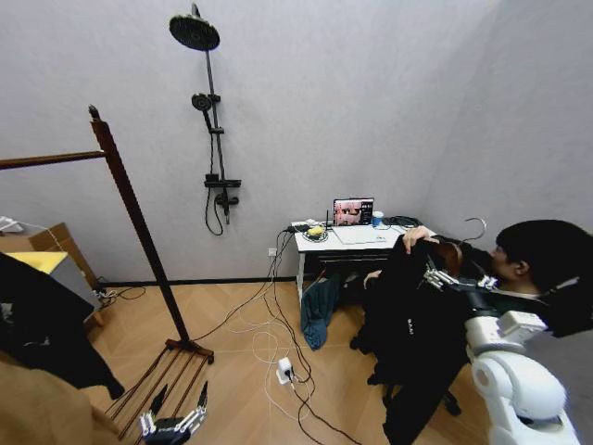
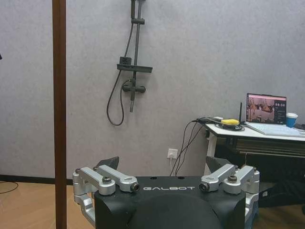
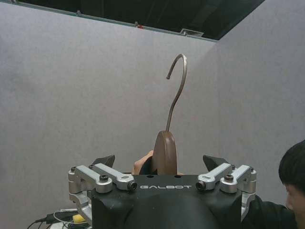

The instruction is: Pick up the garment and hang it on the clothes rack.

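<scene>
hanging low at the bottom left of the head view, the left gripper (image 1: 173,422) has its dark fingers spread apart over the wooden floor. at the right, the right gripper (image 1: 443,271) sits spread wide around the smooth wooden hanger (image 3: 165,152) with its thin curved metal hook; a person's hand (image 1: 417,236) holds up the soft black garment (image 1: 408,324) there. the clothes rack (image 1: 139,222), a slanted reddish post, stands at the left.

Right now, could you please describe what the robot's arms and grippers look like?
Both grippers, left and right, have a black housing lettered GALBOT in white, silver metal linkages with dark bolts, and black fingers. The right arm has rounded white shells and dark joints.
</scene>
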Controlling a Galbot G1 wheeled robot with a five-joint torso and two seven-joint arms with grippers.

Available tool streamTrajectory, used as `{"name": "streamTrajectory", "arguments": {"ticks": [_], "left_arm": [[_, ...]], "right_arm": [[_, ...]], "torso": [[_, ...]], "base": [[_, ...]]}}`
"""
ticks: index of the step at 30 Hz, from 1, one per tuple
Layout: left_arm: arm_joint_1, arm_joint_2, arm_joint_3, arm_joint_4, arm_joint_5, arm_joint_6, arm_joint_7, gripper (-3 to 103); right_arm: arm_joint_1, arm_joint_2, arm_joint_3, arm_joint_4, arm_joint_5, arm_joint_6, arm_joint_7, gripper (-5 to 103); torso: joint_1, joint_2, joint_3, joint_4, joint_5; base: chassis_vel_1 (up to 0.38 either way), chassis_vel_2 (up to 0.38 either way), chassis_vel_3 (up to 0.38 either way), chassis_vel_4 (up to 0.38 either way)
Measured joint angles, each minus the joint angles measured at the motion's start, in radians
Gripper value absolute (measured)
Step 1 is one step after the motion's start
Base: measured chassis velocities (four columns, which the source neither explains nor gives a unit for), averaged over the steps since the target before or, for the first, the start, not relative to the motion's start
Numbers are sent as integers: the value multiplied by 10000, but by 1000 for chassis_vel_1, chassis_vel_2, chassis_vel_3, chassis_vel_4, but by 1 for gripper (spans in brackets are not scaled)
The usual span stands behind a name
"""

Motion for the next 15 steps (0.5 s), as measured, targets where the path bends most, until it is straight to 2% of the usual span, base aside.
{"name": "streamTrajectory", "arguments": {"ticks": [1,3,6,9,12,13,14,15], "left_arm": [[0,0,0,0,0,0,0,100],[0,0,0,0,0,1,0,100],[0,0,0,0,-1,1,0,100],[0,0,0,0,0,1,0,100],[0,0,-1,0,0,1,0,100],[0,0,0,0,0,1,0,100],[0,0,0,0,0,1,0,100],[0,0,0,0,0,1,0,100]], "right_arm": [[0,0,0,0,0,0,0,103],[328,-296,-162,-441,100,107,-35,95],[460,-385,-201,-662,78,289,-122,90],[634,-511,-208,-917,79,407,-176,74],[672,-566,-239,-998,74,450,-182,68],[699,-587,-264,-1042,65,471,-185,63],[782,-569,-346,-1140,38,550,-188,47],[782,-569,-346,-1140,38,550,-188,47]], "torso": [[0,0,0,0,0],[0,0,1,3,0],[0,0,0,4,-2],[0,0,0,2,-1],[0,0,0,1,-1],[0,0,0,1,-1],[1,0,0,2,-1],[1,0,0,2,-1]], "base": [[0,0,0,0],[0,0,0,0],[0,0,0,0],[0,0,0,0],[0,0,0,0],[0,0,0,0],[0,0,0,0],[0,0,0,0]]}}
